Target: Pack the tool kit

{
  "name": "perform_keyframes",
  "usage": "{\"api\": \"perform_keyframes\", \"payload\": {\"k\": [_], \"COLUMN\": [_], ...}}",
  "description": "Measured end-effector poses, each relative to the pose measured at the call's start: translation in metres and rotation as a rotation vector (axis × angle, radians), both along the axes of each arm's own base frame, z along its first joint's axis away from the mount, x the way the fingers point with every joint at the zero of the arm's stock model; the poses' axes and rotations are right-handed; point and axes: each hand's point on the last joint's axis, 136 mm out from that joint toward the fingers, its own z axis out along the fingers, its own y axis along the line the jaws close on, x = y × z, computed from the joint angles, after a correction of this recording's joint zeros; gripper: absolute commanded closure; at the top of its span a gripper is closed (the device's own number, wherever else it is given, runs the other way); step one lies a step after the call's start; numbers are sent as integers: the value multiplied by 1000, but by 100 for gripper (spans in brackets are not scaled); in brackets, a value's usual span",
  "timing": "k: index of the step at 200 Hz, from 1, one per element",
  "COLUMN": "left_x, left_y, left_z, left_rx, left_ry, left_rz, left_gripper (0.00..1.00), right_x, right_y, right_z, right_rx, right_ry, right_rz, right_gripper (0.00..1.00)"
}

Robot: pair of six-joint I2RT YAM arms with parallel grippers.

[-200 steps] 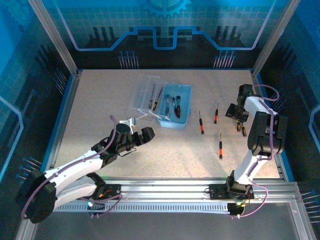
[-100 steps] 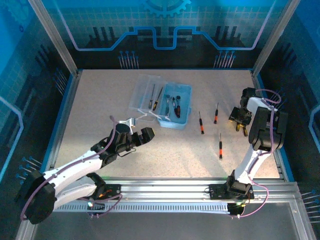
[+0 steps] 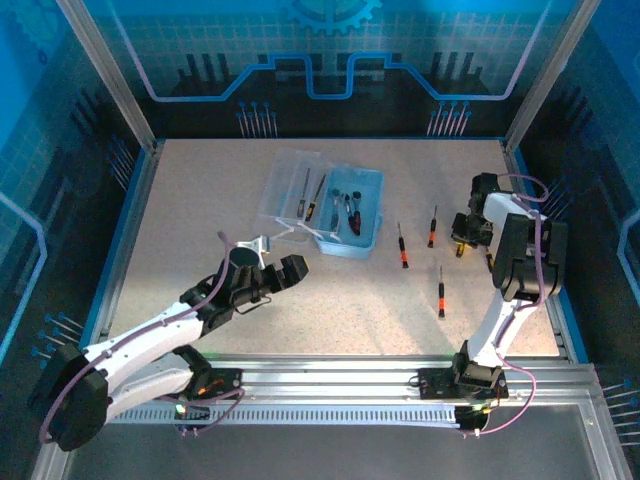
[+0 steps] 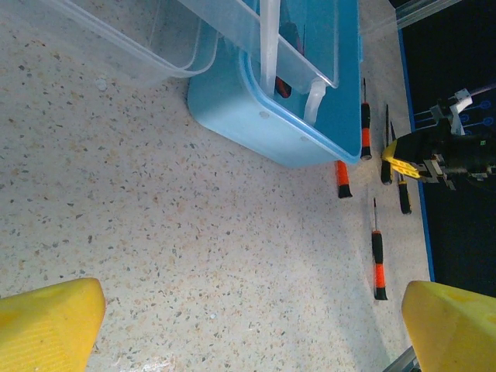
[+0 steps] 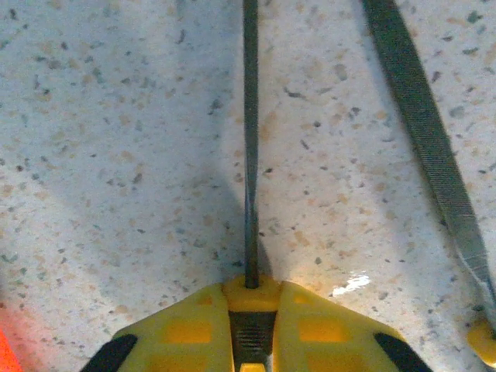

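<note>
Right gripper (image 5: 249,306) is pinching one slim dark file (image 5: 249,139), perhaps.
One open light-blue plastic tool kit (image 3: 348,248) is sitting mid-table (image 3: 200,200); three black-and-red screwdrivers (image 3: 401,246) lying right of it, left gripper (image 4: 252,310) gaping before it.

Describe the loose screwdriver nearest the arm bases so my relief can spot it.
Find the open translucent light-blue plastic case mid-table. Right of it, three slim black-and-orange screwdrivers lie on the speckled tabletop. The target screwdriver lies alone nearest the arm bases; the other two sit paired further back.

Three screwdrivers (image 3: 402,246) lie on the table (image 3: 200,200) right of the tool kit (image 3: 376,200).
</note>
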Motion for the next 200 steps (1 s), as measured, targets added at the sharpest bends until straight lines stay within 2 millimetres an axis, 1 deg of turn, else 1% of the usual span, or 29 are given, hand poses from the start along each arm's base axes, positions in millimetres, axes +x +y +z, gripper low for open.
{"api": "perform_keyframes", "payload": {"k": [19,42,62,72,91,113,133,150,172,185,200], "left_x": [0,-1,0,0,2,4,6,9,11,13,13], "left_y": [1,2,6,8,17,32,46,61,87,102,115], "left_z": [4,6,8,8,2,-7,-12,-11,-14,-15,-15], "left_rx": [-5,-7,2,13,50,89,112,131,164,166,151], "left_ry": [-11,-17,-27,-33,-23,7,25,27,46,64,78], "left_rz": [4,7,19,23,55,105,153,208,305,370,432], "left_gripper": [1,1,1,1,1,1,1,1,1,0,1], "right_x": [3,6,7,5,5,10,13,16,18,19,19], "right_y": [6,21,34,37,39,43,53,73,107,133,168], "right_z": [1,2,6,11,24,46,67,83,102,110,116], "right_rx": [3,3,4,5,5,10,19,52,119,163,222], "right_ry": [-9,-15,-31,-41,-80,-144,-203,-255,-316,-344,-366], "right_rz": [18,58,90,97,99,98,115,146,198,234,280], "right_gripper": [87,88,88,88,88,87,87,87,87,87,87]}}
